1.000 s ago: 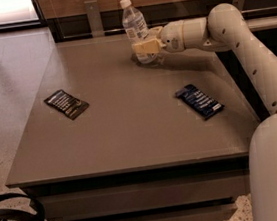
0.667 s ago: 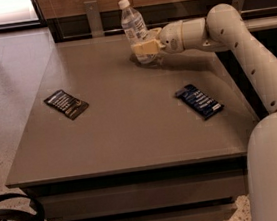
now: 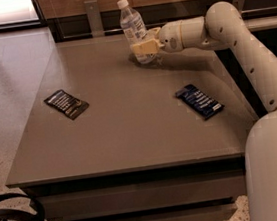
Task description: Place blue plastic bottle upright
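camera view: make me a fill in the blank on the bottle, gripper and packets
The small clear ribbed plastic bottle has a ___ screw cap.
The gripper grips the bottle's ___ half.
On the grey table lie ___ flat packets: the dark-blue packet and the black packet.
Missing: white; lower; two.

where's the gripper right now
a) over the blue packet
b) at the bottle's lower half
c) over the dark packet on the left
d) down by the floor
b: the gripper is at the far side of the table, its fingers closed on the lower half of the bottle.
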